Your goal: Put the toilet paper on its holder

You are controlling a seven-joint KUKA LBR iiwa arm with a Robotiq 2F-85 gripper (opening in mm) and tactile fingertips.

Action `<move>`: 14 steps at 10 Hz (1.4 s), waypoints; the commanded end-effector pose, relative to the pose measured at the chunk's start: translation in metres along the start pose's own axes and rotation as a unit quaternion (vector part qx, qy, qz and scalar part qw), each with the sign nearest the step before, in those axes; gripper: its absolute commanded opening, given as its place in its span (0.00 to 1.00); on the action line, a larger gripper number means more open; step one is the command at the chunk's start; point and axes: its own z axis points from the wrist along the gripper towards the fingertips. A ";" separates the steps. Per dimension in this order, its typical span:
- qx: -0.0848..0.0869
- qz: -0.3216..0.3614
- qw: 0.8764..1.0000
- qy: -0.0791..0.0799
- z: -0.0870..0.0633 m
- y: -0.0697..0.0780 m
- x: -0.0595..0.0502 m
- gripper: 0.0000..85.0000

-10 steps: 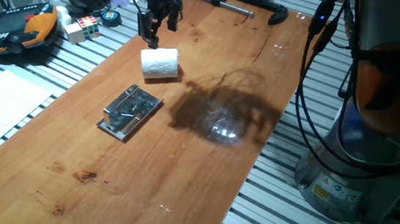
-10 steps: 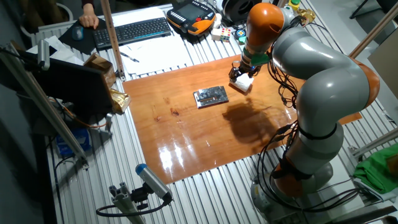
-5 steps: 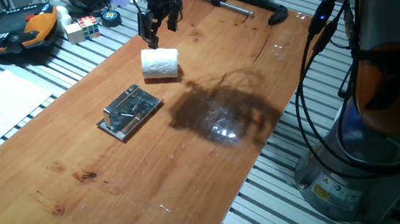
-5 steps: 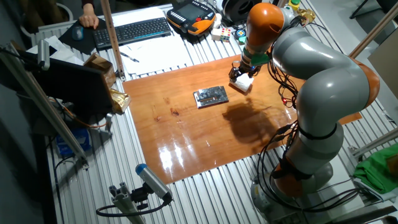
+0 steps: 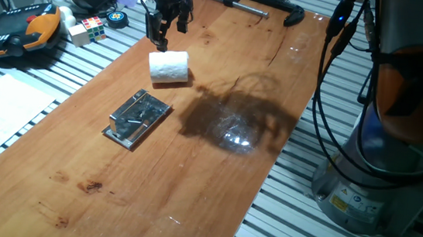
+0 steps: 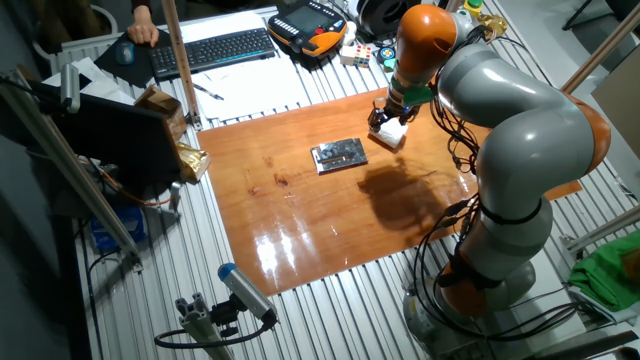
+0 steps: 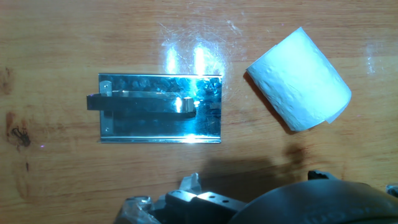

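The claw (image 5: 163, 30) hangs above the far edge of the desk (image 5: 191, 171), fingers pointing down, a gap showing between them and nothing in their grip; how wide they stand cannot be told exactly. Just below and beside it lies the one toilet paper (image 5: 169, 67) roll, on its side on the wood, not touching the fingers. In the hand view the roll (image 7: 301, 79) sits tilted to the right of the one holder (image 7: 160, 108), near it but apart. The holder (image 5: 138, 118) lies flat, its raised bar along its length. Past the desk's edge is one puzzle cube (image 5: 86, 30); on the desk's far end is one clamp (image 5: 261, 6).
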 end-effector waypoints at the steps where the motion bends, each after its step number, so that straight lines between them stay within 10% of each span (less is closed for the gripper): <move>1: -0.004 -0.011 1.000 -0.003 -0.001 0.000 0.000 0.01; 14: 0.011 -0.049 0.999 -0.009 0.004 0.002 -0.008 0.01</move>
